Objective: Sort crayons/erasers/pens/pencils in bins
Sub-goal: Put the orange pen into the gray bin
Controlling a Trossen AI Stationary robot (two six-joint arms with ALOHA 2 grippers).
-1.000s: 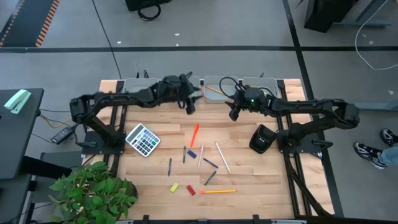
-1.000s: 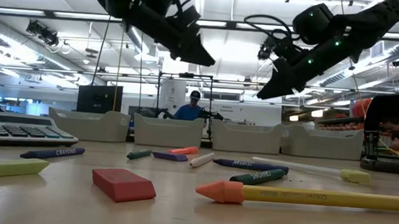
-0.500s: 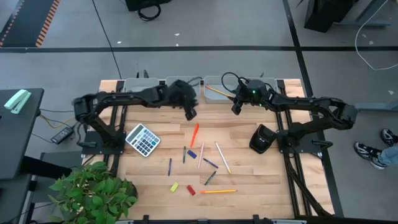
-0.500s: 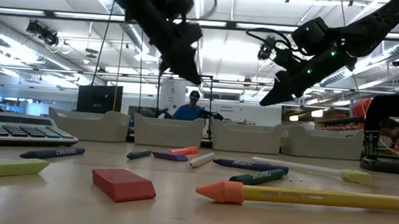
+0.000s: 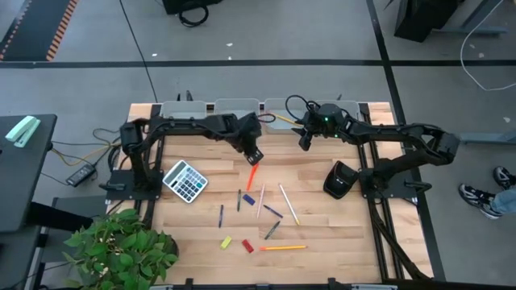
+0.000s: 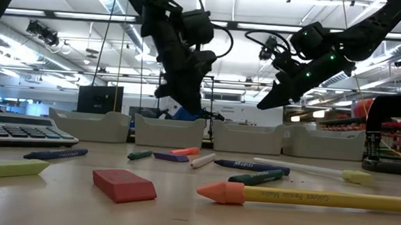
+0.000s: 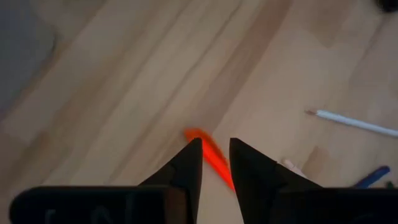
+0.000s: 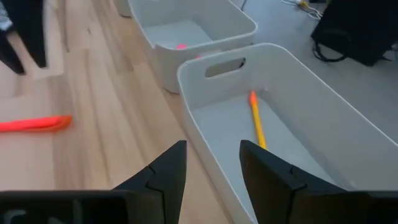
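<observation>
Four light-grey bins (image 5: pixel 236 105) stand in a row along the far edge. One bin (image 8: pixel 292 112) holds a yellow pencil (image 8: pixel 256 122), and its neighbour holds a pink bit (image 8: pixel 181 45). Crayons, pens, pencils (image 5: pixel 282 248) and a yellow (image 5: pixel 226 242) and a red eraser (image 6: pixel 124 184) lie scattered mid-table. My left gripper (image 5: pixel 254 155) hovers above the far end of an orange crayon (image 7: pixel 214 160), fingers narrowly open and empty. My right gripper (image 5: pixel 305 142) hangs in the air before the bins, open and empty.
A grey calculator (image 5: pixel 185 180) lies on the table's left part. A black device (image 5: pixel 340 179) sits on the right part. A potted plant (image 5: pixel 121 246) stands at the near left corner. A person (image 6: pixel 190 112) shows far behind the bins.
My left gripper has swung away from the bins toward the table's near edge, and has come down until it hangs over the orange crayon. My right gripper has hardly shifted. The items on the table lie as before.
</observation>
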